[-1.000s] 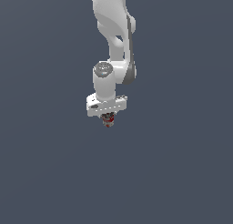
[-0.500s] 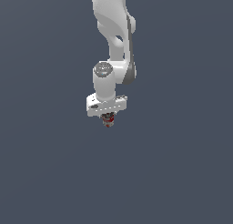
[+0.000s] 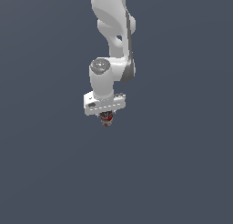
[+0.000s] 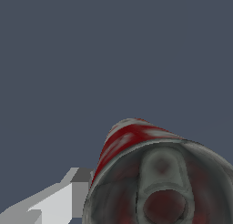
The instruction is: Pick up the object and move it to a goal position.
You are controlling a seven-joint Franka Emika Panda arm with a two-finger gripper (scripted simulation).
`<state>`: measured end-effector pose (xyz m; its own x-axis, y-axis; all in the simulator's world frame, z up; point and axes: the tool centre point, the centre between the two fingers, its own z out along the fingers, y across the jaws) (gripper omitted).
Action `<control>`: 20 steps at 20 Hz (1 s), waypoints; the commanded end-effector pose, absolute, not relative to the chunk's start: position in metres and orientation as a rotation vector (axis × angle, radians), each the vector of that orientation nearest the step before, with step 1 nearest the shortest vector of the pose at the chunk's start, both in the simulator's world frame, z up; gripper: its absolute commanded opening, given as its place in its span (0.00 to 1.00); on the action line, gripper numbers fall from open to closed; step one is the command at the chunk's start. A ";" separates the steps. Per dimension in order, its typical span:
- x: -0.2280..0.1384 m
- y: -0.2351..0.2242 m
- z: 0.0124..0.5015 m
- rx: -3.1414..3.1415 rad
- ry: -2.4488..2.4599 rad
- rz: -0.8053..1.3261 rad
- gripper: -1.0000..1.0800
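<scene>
Can (image 4: pixel 150 173) sits clamped in the claw (image 3: pixel 106 119), just under the white wrist w/ the arm (image 3: pixel 111 32) rising behind, so pick-up looks done & carry is the step in hand; next calls for steady travel to the goal, not visible.

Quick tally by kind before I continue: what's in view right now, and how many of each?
Cans, red and white: 1, the can, seen close in the wrist view
Robot arms, white: 1, the arm
Grippers, white: 1, the gripper, with the can at its fingers
Total: 3
</scene>
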<state>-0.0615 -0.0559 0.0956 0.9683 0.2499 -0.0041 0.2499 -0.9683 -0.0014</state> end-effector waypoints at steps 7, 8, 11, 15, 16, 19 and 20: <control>-0.045 -0.080 0.152 -3.116 -0.396 -0.001 0.00; -0.042 -0.084 0.161 -3.116 -0.396 -0.001 0.00; -0.034 -0.096 0.188 -3.116 -0.396 -0.001 0.00; -0.022 -0.113 0.226 -3.115 -0.396 -0.001 0.00; -0.019 -0.118 0.236 -3.115 -0.396 -0.001 0.00; -0.010 -0.130 0.264 -3.115 -0.396 -0.001 0.00; -0.008 -0.135 0.273 -3.115 -0.396 -0.001 0.00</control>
<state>-0.0122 -0.1281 0.2567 0.9683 0.2498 -0.0021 0.2498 -0.9683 -0.0023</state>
